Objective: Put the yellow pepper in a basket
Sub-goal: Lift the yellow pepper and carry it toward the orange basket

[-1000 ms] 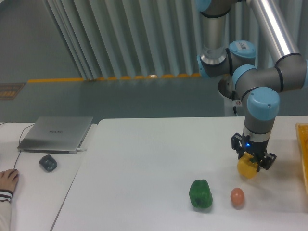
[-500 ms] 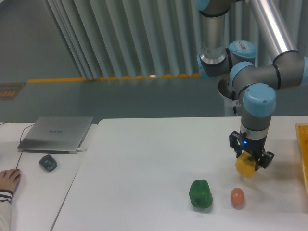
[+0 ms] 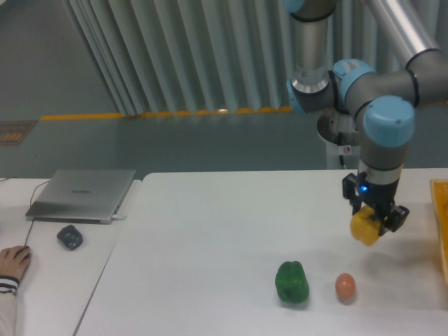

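My gripper (image 3: 372,227) is shut on the yellow pepper (image 3: 365,229) and holds it in the air above the white table (image 3: 210,238), at the right. The pepper's stem is hidden between the fingers. The basket (image 3: 441,217) shows only as a narrow orange-yellow strip at the right edge of the view, to the right of the gripper and apart from it.
A dark green pepper (image 3: 292,282) and a small orange-pink egg-shaped thing (image 3: 344,286) lie on the table below and left of the gripper. On the left desk are a closed laptop (image 3: 82,194), a small dark object (image 3: 70,236) and a person's hand (image 3: 12,262).
The gripper has risen with the yellow pepper in it. The green pepper and the egg-shaped thing have not moved.
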Robot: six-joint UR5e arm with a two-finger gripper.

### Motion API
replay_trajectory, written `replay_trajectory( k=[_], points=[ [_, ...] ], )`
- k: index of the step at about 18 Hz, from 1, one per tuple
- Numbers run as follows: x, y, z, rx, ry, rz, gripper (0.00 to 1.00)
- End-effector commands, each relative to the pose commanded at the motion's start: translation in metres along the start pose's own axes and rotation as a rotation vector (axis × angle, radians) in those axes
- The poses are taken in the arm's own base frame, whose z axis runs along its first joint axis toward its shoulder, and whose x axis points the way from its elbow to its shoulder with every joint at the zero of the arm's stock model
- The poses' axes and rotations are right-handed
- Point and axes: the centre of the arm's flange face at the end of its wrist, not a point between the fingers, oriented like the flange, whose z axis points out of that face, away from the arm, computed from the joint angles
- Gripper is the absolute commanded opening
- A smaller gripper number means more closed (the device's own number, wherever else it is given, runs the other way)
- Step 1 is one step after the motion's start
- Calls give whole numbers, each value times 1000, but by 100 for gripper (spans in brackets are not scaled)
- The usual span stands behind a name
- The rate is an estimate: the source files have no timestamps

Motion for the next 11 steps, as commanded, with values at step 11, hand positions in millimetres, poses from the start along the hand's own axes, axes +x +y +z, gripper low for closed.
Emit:
replay_trajectory(
  k=[11],
  points=[
    [-79,84,-26,-86,-278,65,40]
  ],
)
